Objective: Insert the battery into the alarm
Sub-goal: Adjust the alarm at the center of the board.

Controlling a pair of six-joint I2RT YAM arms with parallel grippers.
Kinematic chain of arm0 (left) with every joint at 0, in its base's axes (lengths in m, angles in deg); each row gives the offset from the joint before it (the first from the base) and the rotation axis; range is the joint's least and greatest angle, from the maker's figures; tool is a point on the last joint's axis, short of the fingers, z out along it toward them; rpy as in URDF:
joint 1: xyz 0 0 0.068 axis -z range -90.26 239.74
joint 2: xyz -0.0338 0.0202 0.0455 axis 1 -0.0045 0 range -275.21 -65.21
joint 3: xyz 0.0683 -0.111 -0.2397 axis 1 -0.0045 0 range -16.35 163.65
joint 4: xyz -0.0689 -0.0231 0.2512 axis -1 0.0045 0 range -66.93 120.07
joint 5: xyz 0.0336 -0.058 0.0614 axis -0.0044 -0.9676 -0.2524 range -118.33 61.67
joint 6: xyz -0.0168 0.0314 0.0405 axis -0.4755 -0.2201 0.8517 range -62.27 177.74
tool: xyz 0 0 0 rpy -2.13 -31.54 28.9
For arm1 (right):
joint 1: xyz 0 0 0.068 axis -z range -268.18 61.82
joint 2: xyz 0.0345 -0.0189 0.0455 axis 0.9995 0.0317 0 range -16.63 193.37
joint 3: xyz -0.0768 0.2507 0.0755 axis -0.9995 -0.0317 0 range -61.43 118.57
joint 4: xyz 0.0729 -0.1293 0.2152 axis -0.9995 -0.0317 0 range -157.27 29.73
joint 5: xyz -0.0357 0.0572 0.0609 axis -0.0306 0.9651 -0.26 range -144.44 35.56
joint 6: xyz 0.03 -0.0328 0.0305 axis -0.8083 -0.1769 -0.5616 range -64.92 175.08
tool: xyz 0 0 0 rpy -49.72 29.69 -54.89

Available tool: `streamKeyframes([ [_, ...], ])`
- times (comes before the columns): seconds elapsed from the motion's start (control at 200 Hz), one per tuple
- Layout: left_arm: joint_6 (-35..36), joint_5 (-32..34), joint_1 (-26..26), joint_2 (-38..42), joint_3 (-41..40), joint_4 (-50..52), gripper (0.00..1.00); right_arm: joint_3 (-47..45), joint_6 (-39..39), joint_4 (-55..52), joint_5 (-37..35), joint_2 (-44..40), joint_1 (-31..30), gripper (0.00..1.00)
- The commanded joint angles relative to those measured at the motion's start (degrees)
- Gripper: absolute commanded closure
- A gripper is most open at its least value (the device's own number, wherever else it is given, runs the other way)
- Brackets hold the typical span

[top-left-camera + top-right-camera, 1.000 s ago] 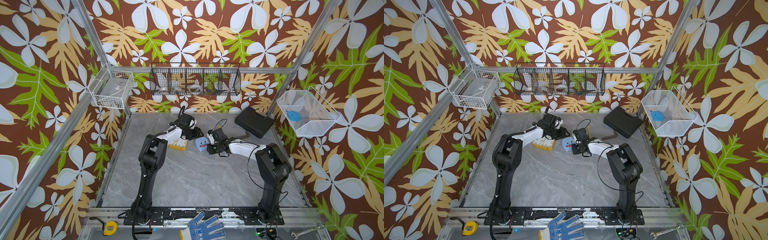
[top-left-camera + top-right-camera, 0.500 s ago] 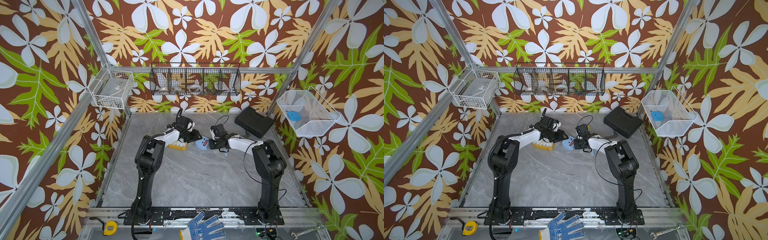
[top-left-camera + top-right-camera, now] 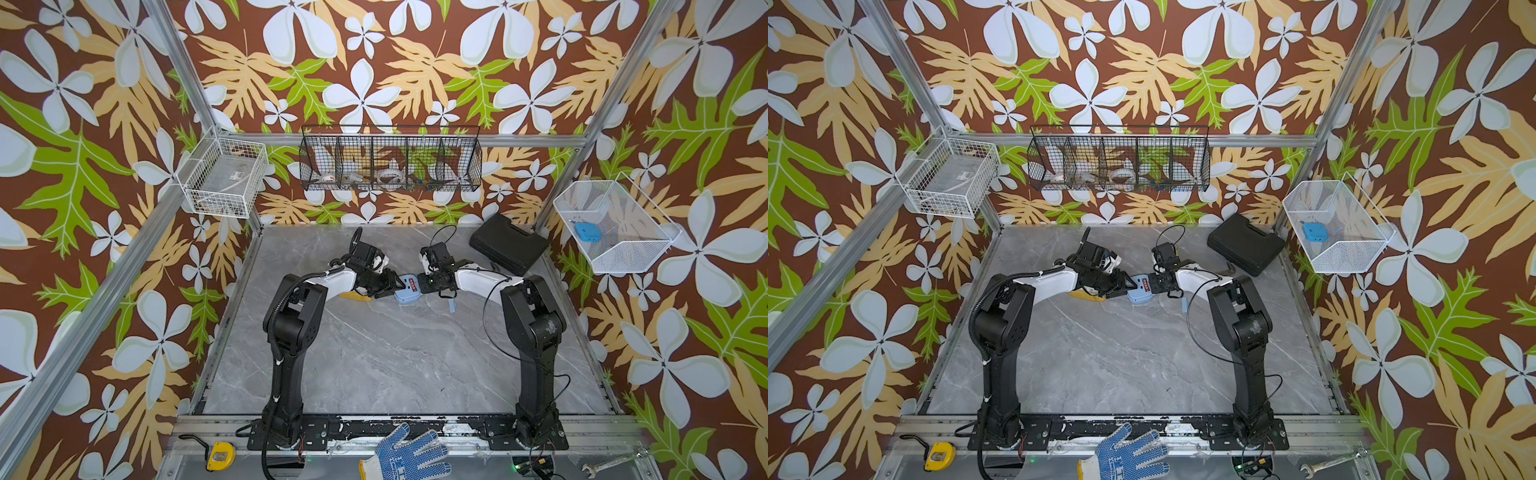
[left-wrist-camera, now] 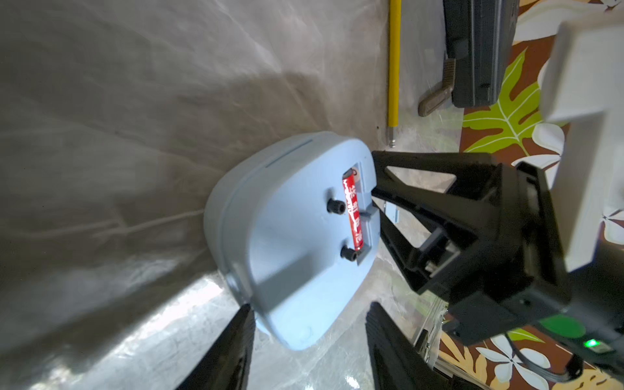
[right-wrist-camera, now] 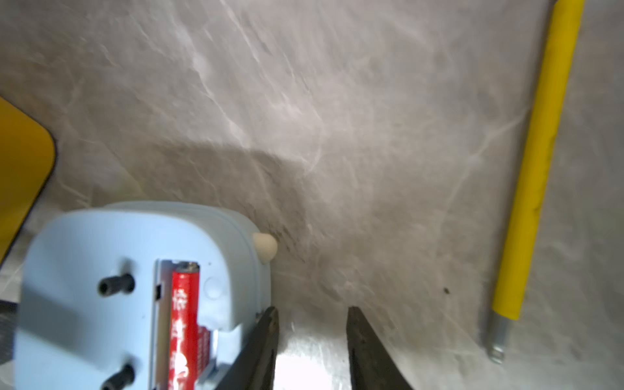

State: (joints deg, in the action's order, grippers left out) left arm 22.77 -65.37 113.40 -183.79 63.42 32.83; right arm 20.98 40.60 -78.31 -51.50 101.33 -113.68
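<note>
A red battery (image 4: 353,216) lies slotted in the blue alarm (image 4: 287,243).

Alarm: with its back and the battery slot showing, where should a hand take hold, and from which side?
Likely the rounded rim of the alarm on the side away from the battery, coming from the left arm's side. The battery lies along the edge by the right hand, so this hold leaves it uncovered.

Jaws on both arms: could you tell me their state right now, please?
Left gripper: jaws half open, empty, at the alarm.
Right gripper: jaws open, empty, beside the alarm.
</note>
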Motion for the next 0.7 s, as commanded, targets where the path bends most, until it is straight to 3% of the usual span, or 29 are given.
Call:
streamKeyframes([
  [0.0,-0.7,-1.6,0.1,1.8,-0.2,-4.3,0.45,0.2,2.7,-2.0,1.1,-3.2,0.5,0.63],
  [0.38,-2.0,3.5,-0.4,6.8,-2.9,-7.6,0.45,-15.5,0.3,-3.8,7.8,-19.1,9.2,0.69],
  [0.691,-3.0,4.2,-0.4,6.9,-3.5,-8.5,0.45,-26.7,-3.6,2.8,17.3,-21.1,15.4,0.72],
])
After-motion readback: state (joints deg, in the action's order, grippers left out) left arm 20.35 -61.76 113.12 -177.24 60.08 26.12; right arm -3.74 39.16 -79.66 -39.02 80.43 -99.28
